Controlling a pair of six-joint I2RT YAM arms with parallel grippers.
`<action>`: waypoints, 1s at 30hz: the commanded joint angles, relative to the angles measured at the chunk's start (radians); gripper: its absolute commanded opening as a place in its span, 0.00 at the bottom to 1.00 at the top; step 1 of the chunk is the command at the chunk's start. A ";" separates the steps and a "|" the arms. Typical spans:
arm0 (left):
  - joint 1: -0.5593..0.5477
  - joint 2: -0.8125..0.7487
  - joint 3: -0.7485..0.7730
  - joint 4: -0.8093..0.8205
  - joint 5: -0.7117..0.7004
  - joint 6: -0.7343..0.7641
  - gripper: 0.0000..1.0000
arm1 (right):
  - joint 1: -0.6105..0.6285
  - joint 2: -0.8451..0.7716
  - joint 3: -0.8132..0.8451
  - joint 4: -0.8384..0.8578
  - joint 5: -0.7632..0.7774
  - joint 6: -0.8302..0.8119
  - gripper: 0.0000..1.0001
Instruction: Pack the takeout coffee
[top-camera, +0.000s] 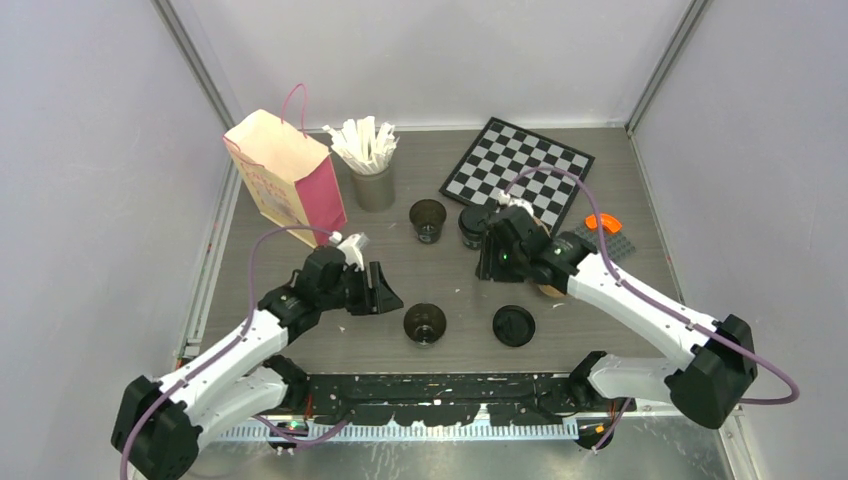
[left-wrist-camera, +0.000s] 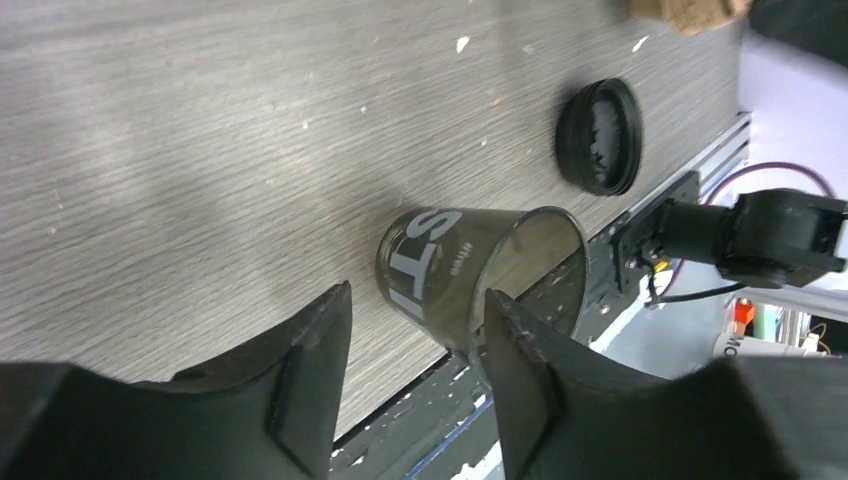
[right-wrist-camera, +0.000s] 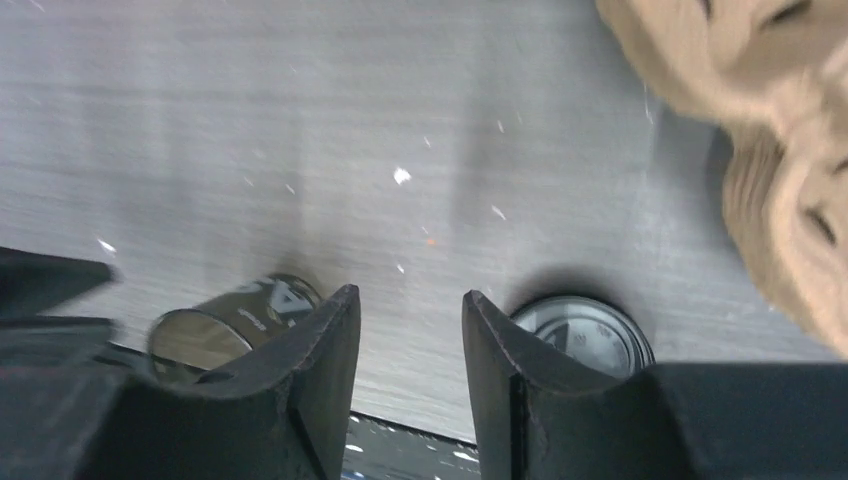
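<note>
An open cup (top-camera: 425, 323) stands upright low in the centre of the top view, on the grey table (top-camera: 440, 272). A loose lid (top-camera: 514, 326) lies flat to its right, apart from it. The left gripper (left-wrist-camera: 418, 295) reaches in from the left of the frame with its claw spread and empty. In its wrist view the cup, white letters on its side, stands just beyond the fingertips. One finger overlaps its rim in the picture, but whether they touch I cannot tell.

The right gripper (right-wrist-camera: 410, 297) hangs right of centre, its claw also spread, with only bare table between the fingers. Its wrist view has the open cup at lower left and the lid at lower right.

Above centre in the top view stands a second open cup (top-camera: 428, 220). A third cup (top-camera: 470, 226) is just to its right, partly hidden by the right gripper. A paper bag (top-camera: 285, 175) and a grey cup (top-camera: 373, 187) of white sticks fill the upper left, and a chessboard (top-camera: 518, 165) the upper right. A pulp carrier (right-wrist-camera: 740, 120) lies under the right arm.
</note>
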 joint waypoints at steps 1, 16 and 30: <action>-0.003 -0.105 0.112 -0.089 -0.041 0.066 0.56 | 0.077 -0.084 -0.117 -0.044 0.062 0.072 0.45; -0.002 -0.229 0.402 -0.525 -0.085 0.400 1.00 | 0.188 -0.026 -0.293 0.069 0.099 0.147 0.32; -0.003 -0.362 0.269 -0.461 -0.158 0.414 1.00 | 0.188 -0.049 -0.298 0.020 0.148 0.162 0.30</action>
